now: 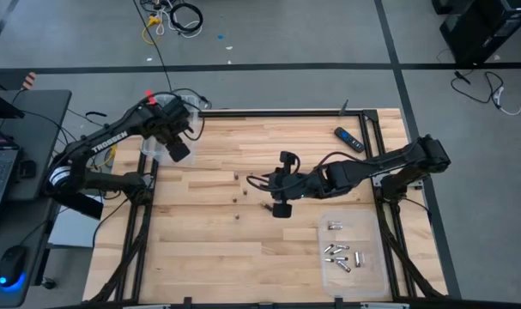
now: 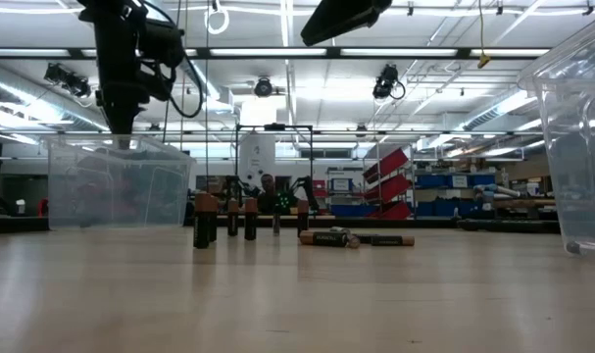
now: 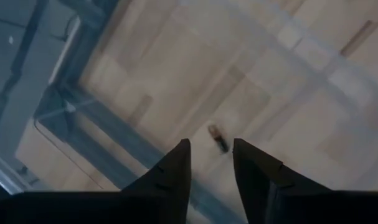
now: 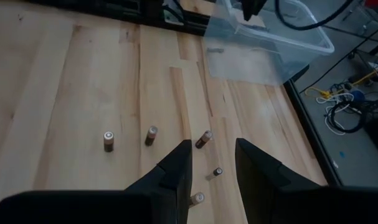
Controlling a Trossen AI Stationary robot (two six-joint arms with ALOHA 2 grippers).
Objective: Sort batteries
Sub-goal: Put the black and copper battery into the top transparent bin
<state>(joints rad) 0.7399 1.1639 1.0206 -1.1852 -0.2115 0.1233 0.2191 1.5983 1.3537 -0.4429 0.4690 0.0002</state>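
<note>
Batteries stand scattered on the wooden surface (image 1: 200, 240) ahead of my right gripper (image 4: 212, 163), and that is what my next move turns on. Its fingers are parted with nothing between them, and through the gap, just beyond the tips, lies one small cell (image 4: 217, 172). Another cell (image 4: 203, 139) is tilted just past it, and two upright cells (image 4: 151, 134) (image 4: 108, 140) stand off to one side. The nearest ones look upright or nearly so, long axis vertical, so I judge a straight descent over one of them is called for.

My left gripper (image 3: 210, 162) hangs over the clear bin (image 1: 150, 148) at the surface's left edge, fingers apart and empty; a single dark battery (image 3: 218, 138) shows just beyond its tips, blurred, inside the bin as far as I can tell. My right arm is plainly the nearer one to the loose cells in the middle.

From above I see a second clear tray (image 1: 372, 275) near the right front corner holding a cluster of silvery batteries (image 1: 339, 254), and a dark remote-like bar (image 1: 348, 139) at the far right; the wrist views miss both. The level view shows most plainly which dark cells (image 2: 205, 220) stand up and which lying cells (image 2: 328, 238) rest flat.
</note>
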